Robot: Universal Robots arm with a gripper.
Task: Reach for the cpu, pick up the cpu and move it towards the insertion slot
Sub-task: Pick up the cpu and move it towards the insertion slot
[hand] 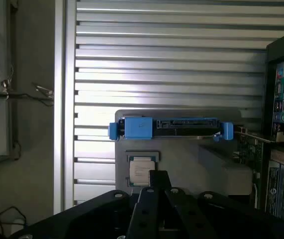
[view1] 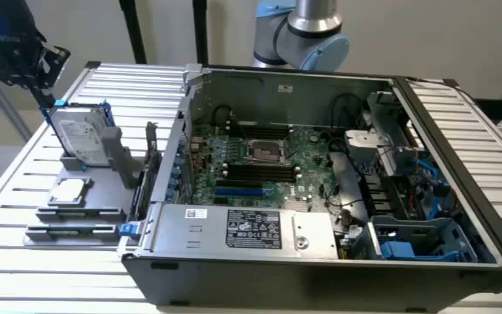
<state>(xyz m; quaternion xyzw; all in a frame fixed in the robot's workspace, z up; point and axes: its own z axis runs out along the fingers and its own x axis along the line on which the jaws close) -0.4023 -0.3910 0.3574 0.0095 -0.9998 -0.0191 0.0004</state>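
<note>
While poised closed and empty, clear of the cpu (view1: pixel 70 190), flat in its grey holder (hand: pixel 191 154) on the desk (view1: pixel 24 261) beside the open case (view1: pixel 321 275), spread the hand (hand: pixel 158 175), centre over it, descend squarely.

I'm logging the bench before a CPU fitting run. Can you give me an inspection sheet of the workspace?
Surface: slatted metal table, carrying an open computer case.
Job's things: cpu lying flat on a grey holder; insertion slot on the motherboard inside the case.
Clutter: hard drive standing upright beside the cpu.
Grippers: gripper shut, holding nothing, apart from the cpu.
Cables: black cables inside the case.
Surroundings: pale wall, black posts.
</note>
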